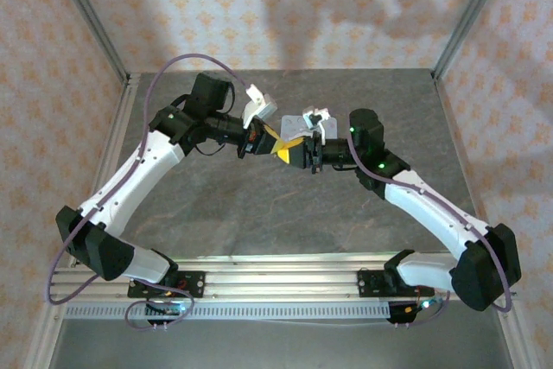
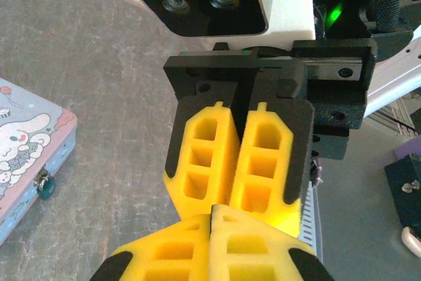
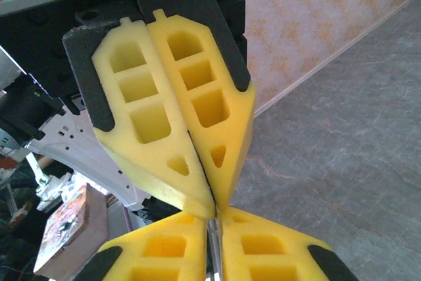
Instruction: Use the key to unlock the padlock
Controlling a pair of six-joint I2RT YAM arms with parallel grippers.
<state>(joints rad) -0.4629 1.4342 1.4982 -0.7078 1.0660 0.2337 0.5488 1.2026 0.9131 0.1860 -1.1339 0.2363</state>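
Tip to tip beside the tin [image 2: 26, 156]: left tool [image 2: 212, 212] pressed closed, right tool [image 3: 214, 214] part open around the thin key [image 3: 211, 248]; padlock [image 2: 45, 185] hangs at the tin's edge, above the tabletop [image 2: 99, 64].

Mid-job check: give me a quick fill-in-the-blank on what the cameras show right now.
1. The tiny dark padlock sits at the side of the pale blue cartoon-printed tin, at the ____ edge of the left wrist view.
2. Both end effectors' foam fingers are ____.
3. The right end effector is ____ around a thin silvery metal strip.
4. The left end effector meets it tip to ____.

Missing words: left; yellow; part open; tip.
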